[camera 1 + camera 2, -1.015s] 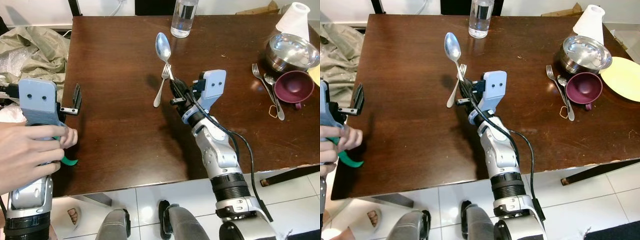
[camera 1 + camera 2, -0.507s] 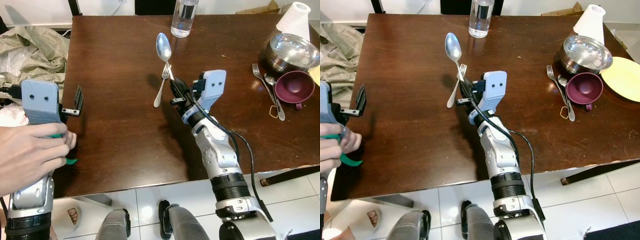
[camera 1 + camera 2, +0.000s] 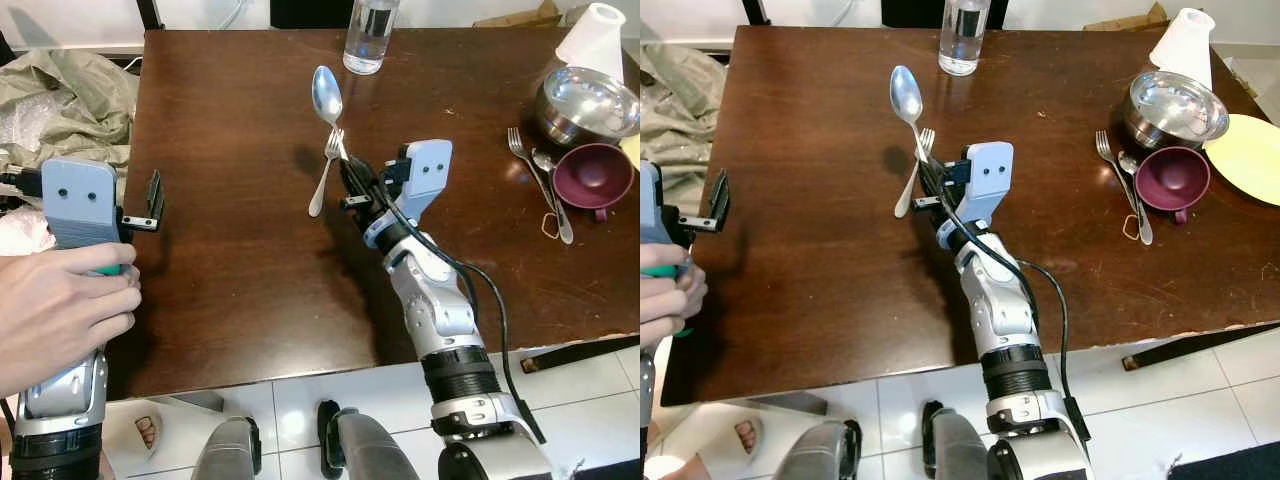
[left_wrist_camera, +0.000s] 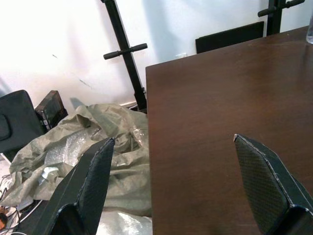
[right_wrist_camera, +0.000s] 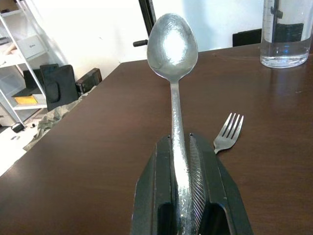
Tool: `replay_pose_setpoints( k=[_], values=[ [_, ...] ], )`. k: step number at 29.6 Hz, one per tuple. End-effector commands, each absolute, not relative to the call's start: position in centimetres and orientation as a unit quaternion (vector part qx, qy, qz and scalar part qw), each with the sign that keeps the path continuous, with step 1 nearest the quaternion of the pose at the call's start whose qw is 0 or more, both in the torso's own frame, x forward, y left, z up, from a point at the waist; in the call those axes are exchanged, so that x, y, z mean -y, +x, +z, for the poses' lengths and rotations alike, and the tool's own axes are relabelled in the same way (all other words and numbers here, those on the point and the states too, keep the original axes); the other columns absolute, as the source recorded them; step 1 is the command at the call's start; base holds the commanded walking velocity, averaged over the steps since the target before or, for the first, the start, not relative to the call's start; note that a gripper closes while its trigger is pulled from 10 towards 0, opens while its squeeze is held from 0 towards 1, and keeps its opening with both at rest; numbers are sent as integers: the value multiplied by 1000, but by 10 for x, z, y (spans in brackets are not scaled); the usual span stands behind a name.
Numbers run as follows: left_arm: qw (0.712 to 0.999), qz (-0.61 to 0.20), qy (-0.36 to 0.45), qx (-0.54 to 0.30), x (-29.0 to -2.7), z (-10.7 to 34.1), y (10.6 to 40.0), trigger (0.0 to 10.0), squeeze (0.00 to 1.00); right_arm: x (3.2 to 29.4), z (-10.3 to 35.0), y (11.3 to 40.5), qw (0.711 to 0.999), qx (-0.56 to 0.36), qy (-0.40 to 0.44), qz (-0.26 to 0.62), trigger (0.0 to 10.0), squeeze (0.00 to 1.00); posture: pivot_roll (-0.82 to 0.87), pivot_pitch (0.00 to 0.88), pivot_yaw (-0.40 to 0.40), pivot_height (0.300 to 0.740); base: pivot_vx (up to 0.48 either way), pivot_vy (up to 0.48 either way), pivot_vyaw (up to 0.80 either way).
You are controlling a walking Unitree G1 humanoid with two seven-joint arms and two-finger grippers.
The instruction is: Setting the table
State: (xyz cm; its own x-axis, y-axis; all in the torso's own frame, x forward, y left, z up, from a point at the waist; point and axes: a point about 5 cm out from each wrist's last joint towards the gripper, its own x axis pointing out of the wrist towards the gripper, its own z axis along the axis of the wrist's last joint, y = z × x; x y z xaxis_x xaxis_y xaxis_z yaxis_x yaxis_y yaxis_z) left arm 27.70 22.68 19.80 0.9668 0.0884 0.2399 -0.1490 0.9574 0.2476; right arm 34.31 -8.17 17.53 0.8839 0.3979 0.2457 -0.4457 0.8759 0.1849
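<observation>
The right gripper (image 5: 180, 196) is clamped on a spoon (image 3: 327, 96), held bowl-forward above the dark worktop (image 3: 230, 250); the right wrist view shows the handle squeezed between both fingers, a fork (image 5: 228, 132) lying just beside. The left gripper (image 4: 176, 196) has its fingers spread wide at the worktop's edge, and a person's hand (image 3: 55, 315) grips that arm.

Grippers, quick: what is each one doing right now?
Left gripper: open, holding nothing, at the table's edge.
Right gripper: shut on the spoon, above the table.
</observation>
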Motion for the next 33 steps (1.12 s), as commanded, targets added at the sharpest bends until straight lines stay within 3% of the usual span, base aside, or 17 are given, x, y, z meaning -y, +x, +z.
replay_pose_setpoints(
  k=[1, 33],
  values=[
    [986, 46, 128, 100, -220, 189, 277, 10000, 0, 81, 169, 342, 964, 87, 118, 220, 10000, 0, 30, 129, 1, 740, 0, 0, 0],
    [986, 47, 129, 99, -220, 189, 277, 10000, 0, 81, 169, 342, 965, 85, 118, 219, 10000, 0, 31, 132, -1, 740, 0, 0, 0]
  ],
)
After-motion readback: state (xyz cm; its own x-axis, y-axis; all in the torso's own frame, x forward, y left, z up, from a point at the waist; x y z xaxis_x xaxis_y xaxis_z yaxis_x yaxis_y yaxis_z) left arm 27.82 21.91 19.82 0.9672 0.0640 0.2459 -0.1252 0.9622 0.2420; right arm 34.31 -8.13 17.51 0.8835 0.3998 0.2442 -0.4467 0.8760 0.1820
